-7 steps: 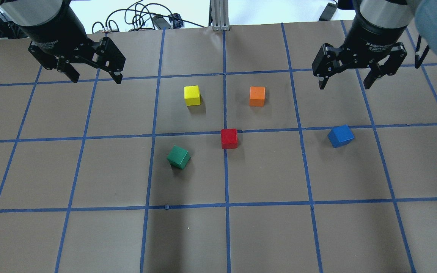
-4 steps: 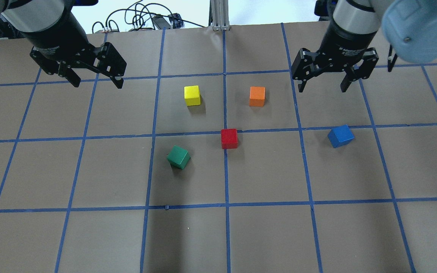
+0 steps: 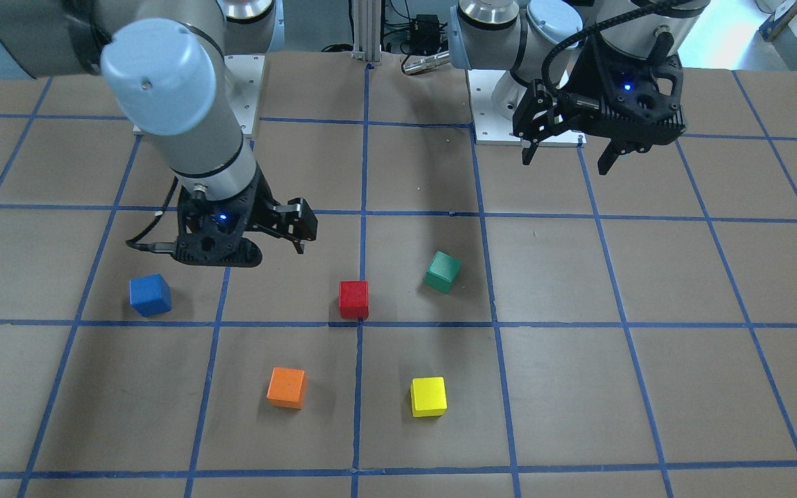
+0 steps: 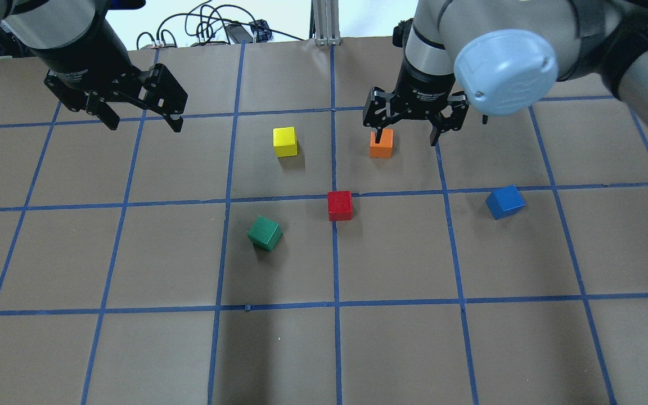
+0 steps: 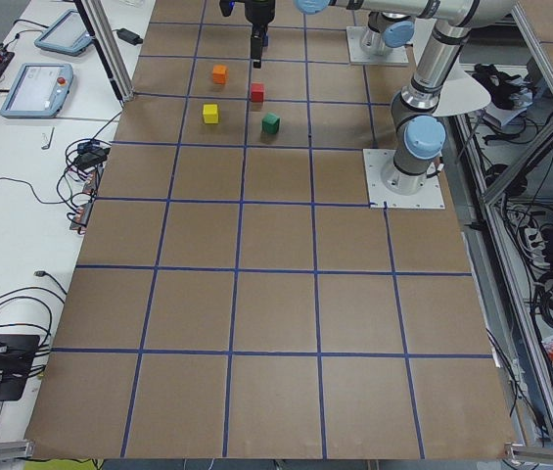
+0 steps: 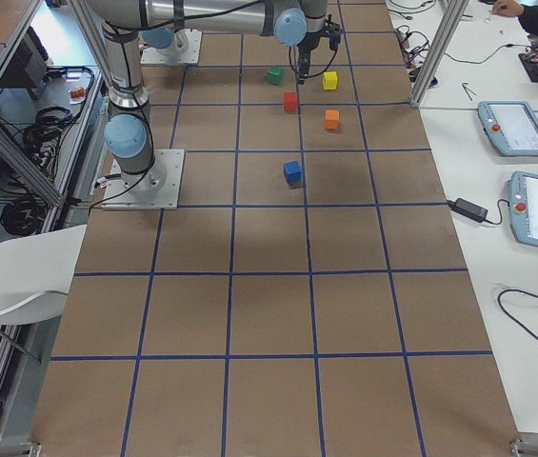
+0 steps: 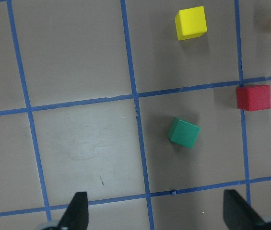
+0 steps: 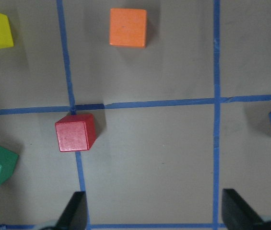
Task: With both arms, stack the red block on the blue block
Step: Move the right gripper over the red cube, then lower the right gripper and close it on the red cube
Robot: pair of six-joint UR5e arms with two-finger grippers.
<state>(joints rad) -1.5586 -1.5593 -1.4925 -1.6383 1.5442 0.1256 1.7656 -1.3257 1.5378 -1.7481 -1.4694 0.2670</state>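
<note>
The small matte red cube (image 4: 340, 205) sits on the brown paper-covered worktop (image 4: 133, 253), at a crossing of blue tape lines. The royal-blue cube (image 4: 505, 202) lies well apart to its right, turned askew. The right hand (image 4: 406, 139) hangs above the stretch between them, fingers wide, holding nothing. The left hand (image 4: 145, 126) hovers far to the left, equally wide and empty.

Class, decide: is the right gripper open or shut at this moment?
Open. The right gripper is spread wide overhead; its wrist view shows fingertips far apart with only table between.
</note>
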